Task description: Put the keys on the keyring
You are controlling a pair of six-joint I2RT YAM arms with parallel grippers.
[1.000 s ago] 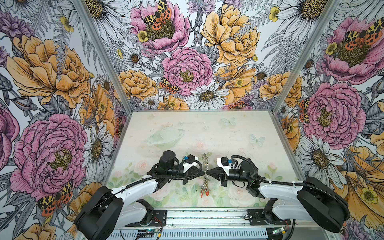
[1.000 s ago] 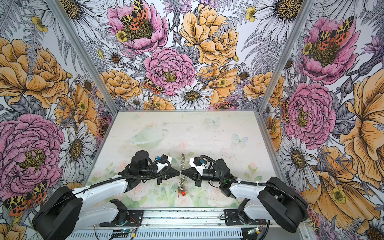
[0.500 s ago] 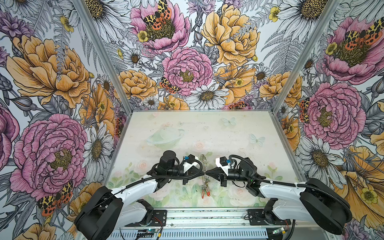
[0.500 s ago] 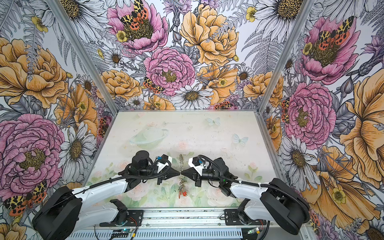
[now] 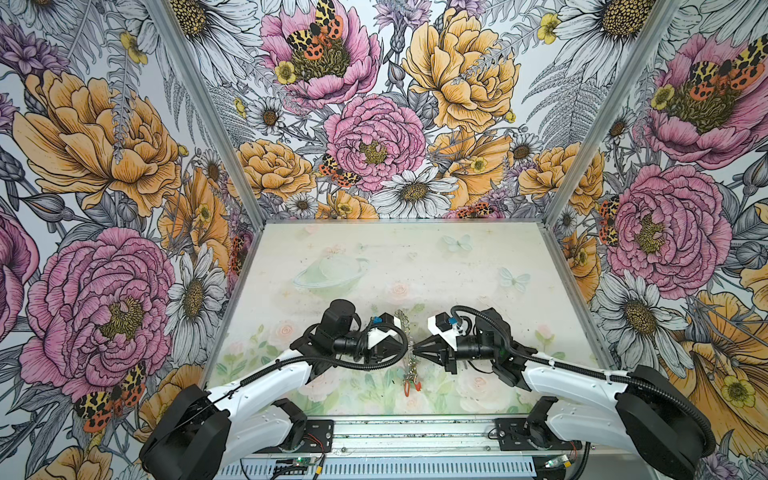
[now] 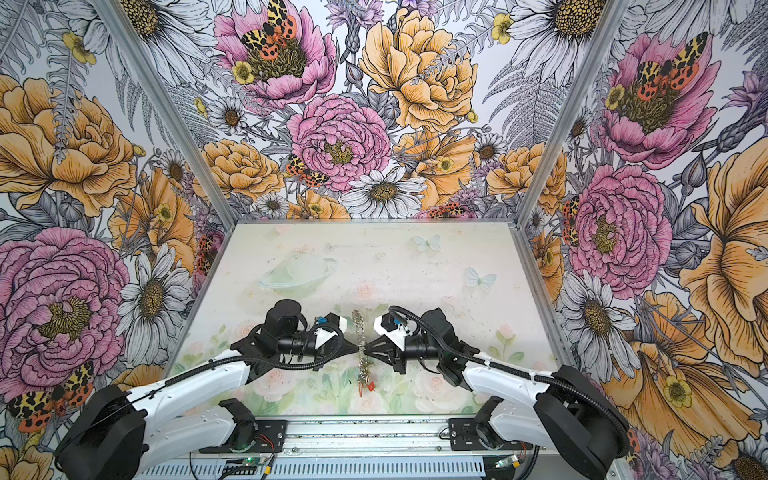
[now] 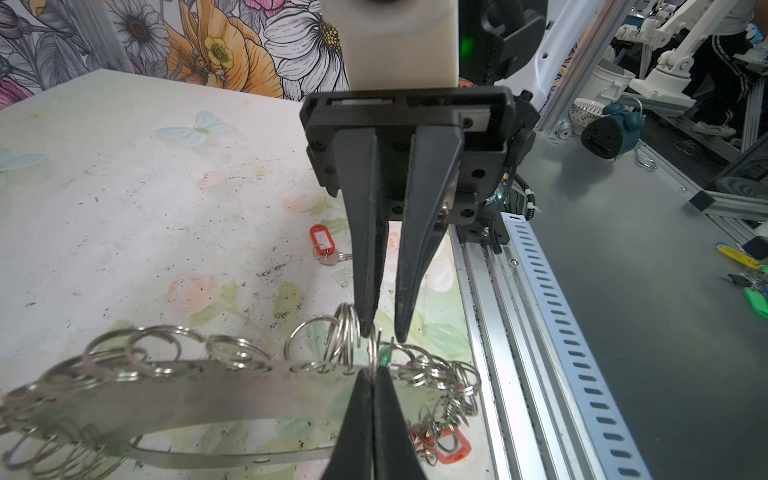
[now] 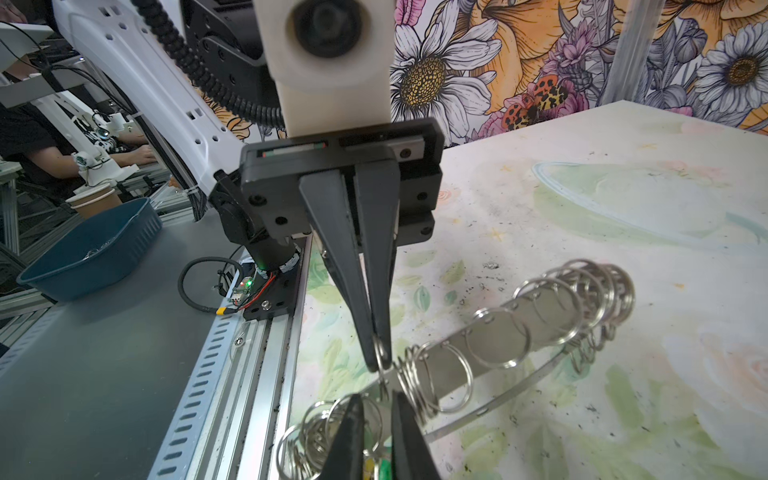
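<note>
- Keyring (image 7: 187,395) sits between my two arms near the front of the surface (image 7: 124,187), its band seemingly raised off it; how much of the band touches down I cannot tell
- My left claw (image 7: 373,376) is pressed together on one wire ring (image 7: 375,353) at the band's edge. That thin, round wire carries the whole band, so I judge it could pivot or slide out, and the band would drop and swing
- My right claw (image 7: 382,334) faces it tip to tip, fingers a little apart, with what looks like that same ring standing in the gap; I see nothing clamped in it. If I draw it away crooked, a finger may hook the ring and tug the keyring out of the left grip
- Neighbouring rings crowd right against the held one, so closing here could pinch two at once, or the wrong one
- One of the keys (image 7: 332,258), on a red tag (image 7: 321,239), lies flat on the surface beyond the right claw, well apart from the keyring. Flat metal on a flat top is awkward to lift; taking it by the tag would leave the key dangling and hard to aim at a split ring
- A second red tag (image 7: 449,446) and a green tag (image 7: 385,357) show among the rings at the band's near end; whether they are threaded on I cannot tell, but they could tangle with anything I bring in
</note>
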